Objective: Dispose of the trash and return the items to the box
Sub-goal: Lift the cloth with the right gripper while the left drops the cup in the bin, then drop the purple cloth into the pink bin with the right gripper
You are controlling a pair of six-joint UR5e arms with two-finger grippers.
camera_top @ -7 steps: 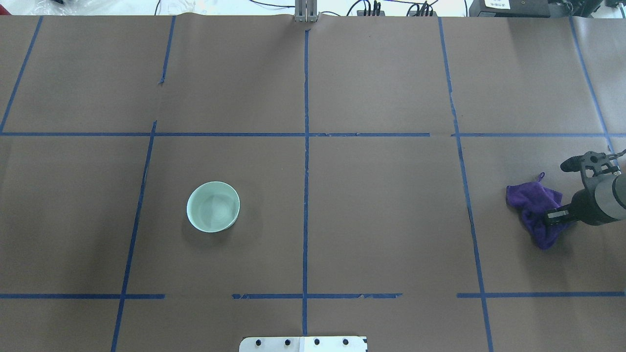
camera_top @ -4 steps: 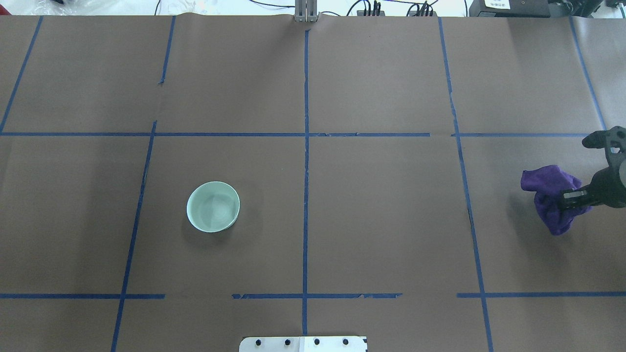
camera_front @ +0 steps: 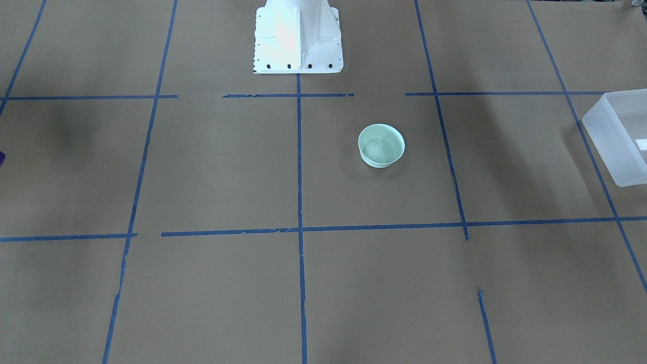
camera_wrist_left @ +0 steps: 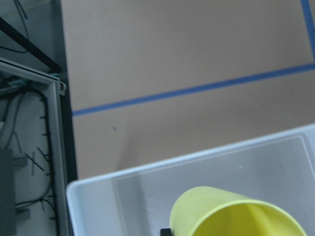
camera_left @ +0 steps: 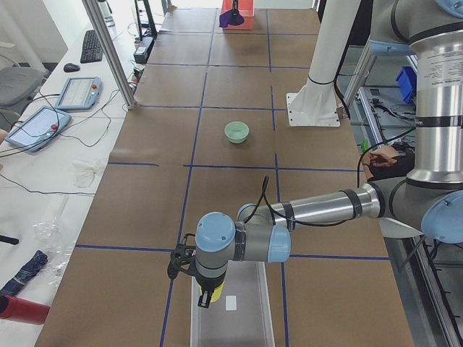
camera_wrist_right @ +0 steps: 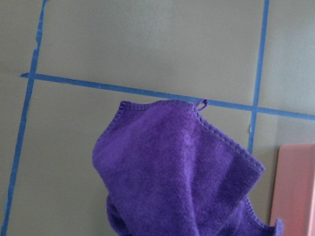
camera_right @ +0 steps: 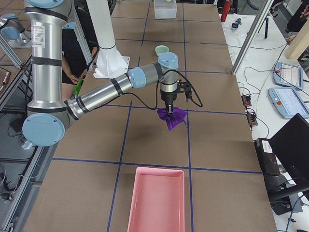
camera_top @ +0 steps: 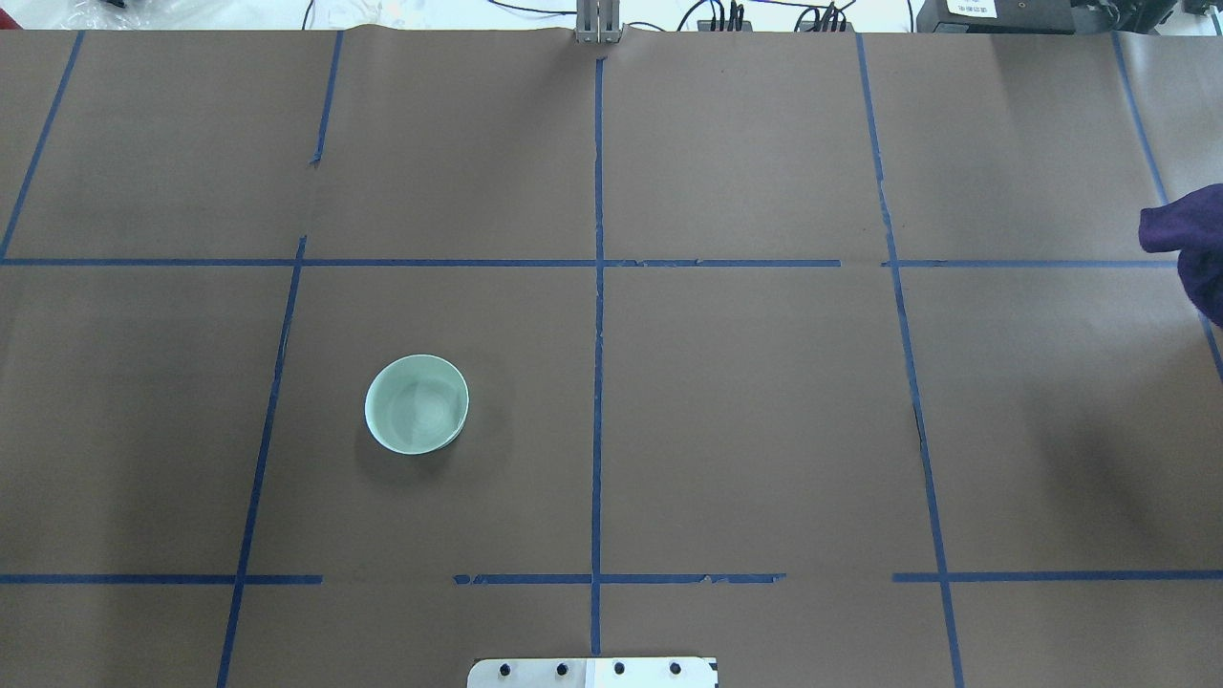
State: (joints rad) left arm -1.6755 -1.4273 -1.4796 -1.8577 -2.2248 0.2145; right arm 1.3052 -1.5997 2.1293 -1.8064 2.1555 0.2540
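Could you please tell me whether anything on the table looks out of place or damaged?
Nothing is spilled or broken. The bowl sits upright alone mid-table, outside the box. The blue tape grid has gaps and frayed edges near the robot's base.

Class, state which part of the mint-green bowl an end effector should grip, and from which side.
Probably the rim of the bowl, from straight above, one finger inside and one outside: it stands upright, mouth open, its wall thin and round.

Brown-paper table (camera_top: 745, 430) w/ blue tape grid (camera_top: 597, 382): pale mint-green round bowl (camera_top: 417, 403) near white metal robot base (camera_front: 298, 35), frosted rect. plastic bin (camera_front: 619, 136) far to base's left.
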